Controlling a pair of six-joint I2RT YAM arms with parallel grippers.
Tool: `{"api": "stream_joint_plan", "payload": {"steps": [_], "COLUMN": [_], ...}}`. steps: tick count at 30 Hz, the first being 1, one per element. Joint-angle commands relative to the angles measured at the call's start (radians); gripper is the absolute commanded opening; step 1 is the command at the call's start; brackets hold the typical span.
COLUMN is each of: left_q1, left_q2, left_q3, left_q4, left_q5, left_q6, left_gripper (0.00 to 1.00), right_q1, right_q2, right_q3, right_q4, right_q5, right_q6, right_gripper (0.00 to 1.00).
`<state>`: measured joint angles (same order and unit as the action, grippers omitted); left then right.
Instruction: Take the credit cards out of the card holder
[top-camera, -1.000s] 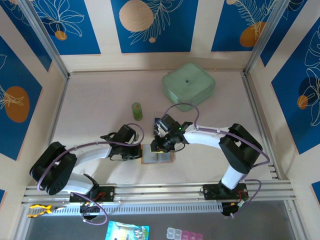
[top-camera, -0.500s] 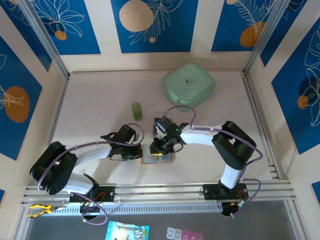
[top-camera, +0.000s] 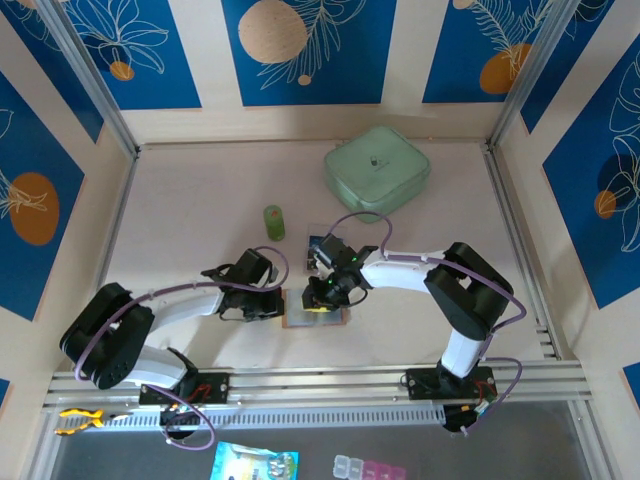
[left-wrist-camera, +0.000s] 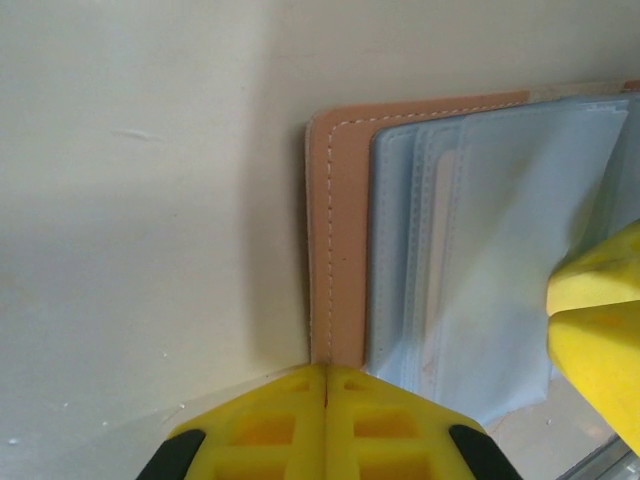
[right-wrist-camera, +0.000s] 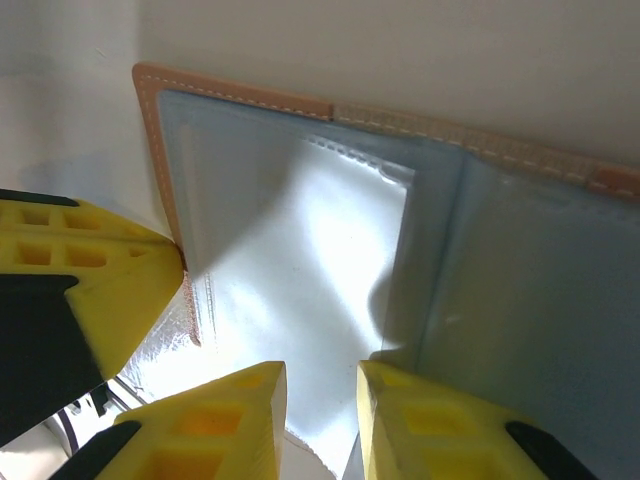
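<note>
Top external view: the open card holder is laid under the right pincer, touching the left pincer. Left wrist: its edge is pressed by the squeezed-together left pincer. Right wrist: a pocket is reached by the right pincer; pinching cannot be told. Cards seem still inside.

Card holder flat on table

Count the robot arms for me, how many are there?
2. The left arm reaches in from the bottom left, the right arm from the bottom right; both meet over the card holder.
</note>
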<state>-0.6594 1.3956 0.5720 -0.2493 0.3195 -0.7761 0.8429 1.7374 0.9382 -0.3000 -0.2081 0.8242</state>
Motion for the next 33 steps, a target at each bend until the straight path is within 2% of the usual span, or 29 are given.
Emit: {"api": "stream_joint_plan", "payload": {"steps": [1,16,26,33], "left_q1": [-0.003,-0.005,-0.048,-0.077], "left_q2": [0.000,-0.052,-0.037,0.030], "left_q3": [0.024,0.091,0.129,0.146], "left_q4": [-0.072,-0.118,-0.059,0.003], "left_q5": [-0.026,-0.025,-0.005,0.023], "left_q6": [0.021,0.017,-0.031,-0.062], "left_gripper": [0.00,0.00,0.13,0.20], "right_q1": [-0.008,-0.025,-0.042,-0.060], "right_q2": [-0.031,-0.037,-0.035,-0.048], "right_q3": [-0.024,-0.073,-0.120,-0.157], "right_q4": [-0.037,0.023,0.088,0.126], "right_q5": [0.015,-0.012,-0.057,-0.077], "right_q6": [0.005,0.010,0.013,0.017], "right_gripper": [0.27,0.27,0.27,0.26]}}
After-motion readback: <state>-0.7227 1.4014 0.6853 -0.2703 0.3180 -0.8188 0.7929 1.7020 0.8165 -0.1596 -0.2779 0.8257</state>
